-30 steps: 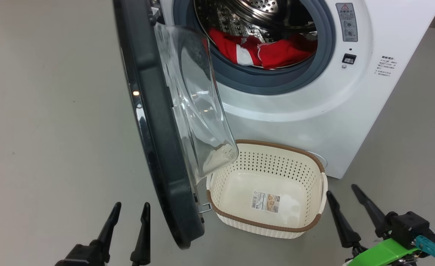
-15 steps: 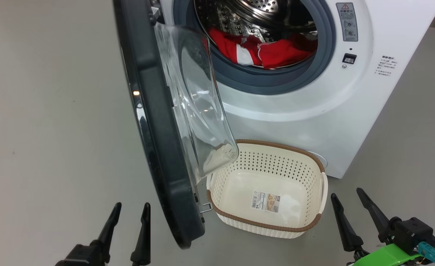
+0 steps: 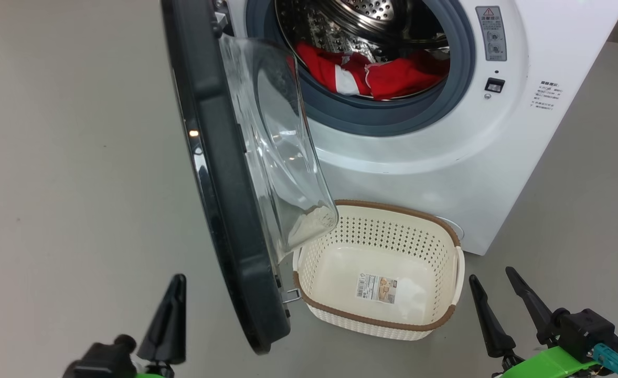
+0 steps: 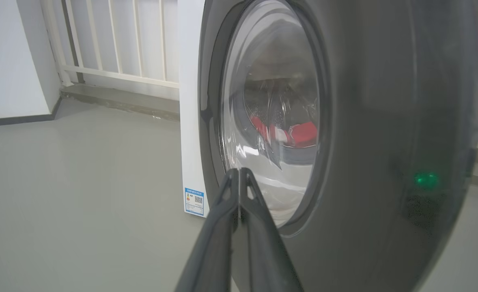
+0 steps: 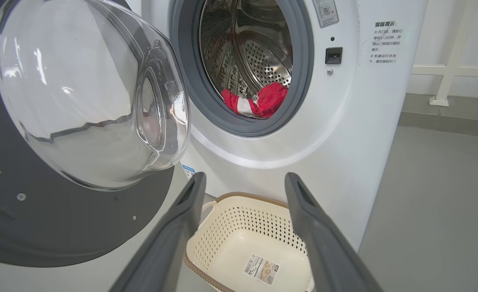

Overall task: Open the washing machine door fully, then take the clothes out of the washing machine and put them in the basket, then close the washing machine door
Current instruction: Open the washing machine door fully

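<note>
The washing machine [image 3: 445, 157] stands with its door [image 3: 220, 184] swung out about halfway, edge-on to me, the glass bowl [image 3: 277, 147] facing the drum. Red clothes [image 3: 387, 79] with a white panel lie at the drum's front. The cream basket [image 3: 393, 209] sits on the floor below the opening, with just a paper label inside. My left gripper [image 3: 175, 294] is shut on nothing, low on the outer side of the door [image 4: 385, 121]; its tips [image 4: 239, 172] point at the glass. My right gripper [image 3: 490, 275] is open, just right of the basket [image 5: 239, 227], and faces the clothes [image 5: 263, 101].
Grey floor lies on both sides of the machine. A white railing [image 4: 113, 40] on a low grey kerb runs behind it, and another rail [image 5: 446, 73] shows to its right. The door's lower edge hangs beside the basket's left end.
My left gripper's fingers have come together and shifted slightly up. The right gripper has drifted a little right and down.
</note>
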Controlling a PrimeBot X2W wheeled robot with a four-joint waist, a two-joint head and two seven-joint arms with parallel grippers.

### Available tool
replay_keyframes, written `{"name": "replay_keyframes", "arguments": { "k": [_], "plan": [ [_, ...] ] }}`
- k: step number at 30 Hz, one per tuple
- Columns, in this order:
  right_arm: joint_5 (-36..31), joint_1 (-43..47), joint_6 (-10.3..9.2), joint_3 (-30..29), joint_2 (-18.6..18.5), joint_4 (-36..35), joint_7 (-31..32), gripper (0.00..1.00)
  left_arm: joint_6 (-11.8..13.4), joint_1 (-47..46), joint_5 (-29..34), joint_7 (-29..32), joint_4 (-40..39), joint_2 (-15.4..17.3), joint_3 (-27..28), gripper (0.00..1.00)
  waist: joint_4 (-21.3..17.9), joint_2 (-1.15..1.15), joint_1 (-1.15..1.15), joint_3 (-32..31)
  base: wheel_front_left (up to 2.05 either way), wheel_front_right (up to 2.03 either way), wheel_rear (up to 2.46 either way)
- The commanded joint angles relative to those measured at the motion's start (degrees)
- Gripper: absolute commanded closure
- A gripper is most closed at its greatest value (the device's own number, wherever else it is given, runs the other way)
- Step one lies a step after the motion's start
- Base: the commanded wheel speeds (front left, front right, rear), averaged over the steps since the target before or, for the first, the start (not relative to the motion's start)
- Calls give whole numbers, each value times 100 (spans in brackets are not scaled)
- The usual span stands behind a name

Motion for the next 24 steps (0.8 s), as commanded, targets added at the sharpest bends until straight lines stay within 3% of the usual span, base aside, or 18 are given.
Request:
{"name": "replay_keyframes", "arguments": {
  "k": [1,9,14,19,24],
  "plan": [
    [-43,-50,36,149,-75,-150,-52,0,42,-82,6,-44,-285,49,261,100,3,0,0,0,0,0,0],
    [22,-74,36,233,-102,-194,-52,0,278,-150,28,-44,-1715,49,500,100,-10,0,0,18,0,0,0],
    [29,-99,36,262,-113,-213,-52,0,241,-137,193,-44,-2424,49,42,100,-23,0,0,44,0,0,0],
    [35,-134,36,272,-116,-227,-52,0,84,-95,418,-44,-2441,49,-714,100,-54,0,0,68,0,0,0],
    [26,-166,36,276,-110,-238,-52,0,-120,-18,243,-44,-1902,49,-1371,100,-93,0,0,96,0,0,0]
  ]
}}
